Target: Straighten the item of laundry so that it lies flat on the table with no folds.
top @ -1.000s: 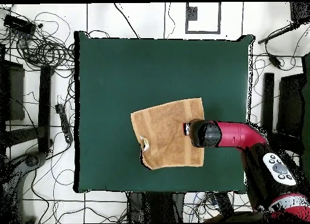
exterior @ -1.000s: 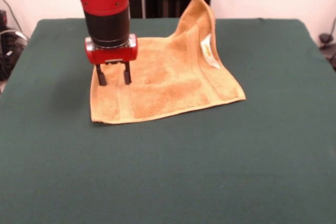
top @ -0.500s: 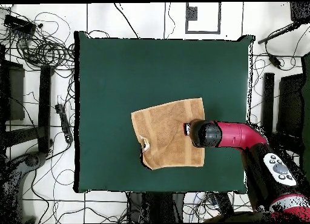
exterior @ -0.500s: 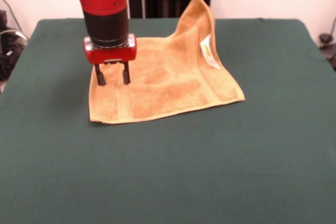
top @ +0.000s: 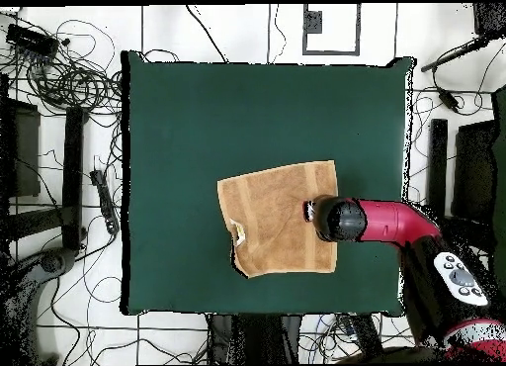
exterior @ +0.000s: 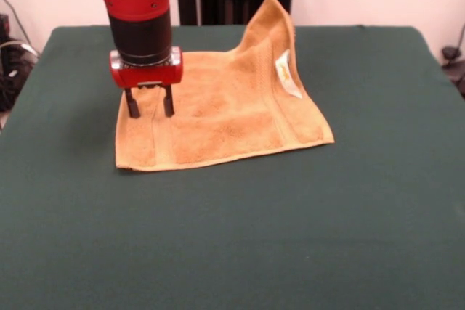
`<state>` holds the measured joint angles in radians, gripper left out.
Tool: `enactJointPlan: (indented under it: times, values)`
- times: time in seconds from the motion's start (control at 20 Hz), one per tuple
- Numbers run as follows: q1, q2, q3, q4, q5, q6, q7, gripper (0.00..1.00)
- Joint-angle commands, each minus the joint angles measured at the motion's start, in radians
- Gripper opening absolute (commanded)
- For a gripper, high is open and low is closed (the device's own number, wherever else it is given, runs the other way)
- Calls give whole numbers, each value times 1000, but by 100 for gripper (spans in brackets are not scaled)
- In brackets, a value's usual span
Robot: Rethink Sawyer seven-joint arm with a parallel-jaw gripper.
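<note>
A: Where does your towel (exterior: 218, 117) sit?

B: It lies on the table (exterior: 240, 237), a little toward the robot's side of the middle. In the overhead view you find the towel (top: 277, 219) just past centre, toward 5 o'clock of the table (top: 198, 115).

A: And relative to your gripper (exterior: 150, 103)?

B: Your gripper stands on the towel's 9 o'clock side in the front view, close to that edge and about midway along it. Both fingertips (exterior: 133, 112) point straight down and reach the cloth, or very nearly; you cannot tell whether they press on it. The jaws are spread apart, with bare towel showing between them and nothing gripped. From above, the gripper (top: 314, 213) is mostly hidden by the arm (top: 380, 222), which reaches in from 3 o'clock over the towel's edge.

A: Is your towel flat?

B: Most of it is. The near half lies spread, with a woven band running along the 9 o'clock side. The corner at about 1 o'clock in the front view stands up in a peak, and a ridge runs down from it toward the 4 o'clock corner.

A: Any writing for you to read?

B: A small white label (exterior: 288, 77) sits on that raised fold, on its 3 o'clock slope. It bears a small yellowish mark, but you cannot read it. From above, the label (top: 236, 229) shows at the towel's 8 o'clock edge.
</note>
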<state>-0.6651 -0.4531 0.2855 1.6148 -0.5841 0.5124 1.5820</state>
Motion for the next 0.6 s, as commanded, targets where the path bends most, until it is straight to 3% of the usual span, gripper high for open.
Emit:
enactJointPlan:
  times: [0.05,0.6]
  values:
    - [-22,91,-75,-81,-68,8,23,100]
    - [-24,106,-64,-54,-61,-36,40,100]
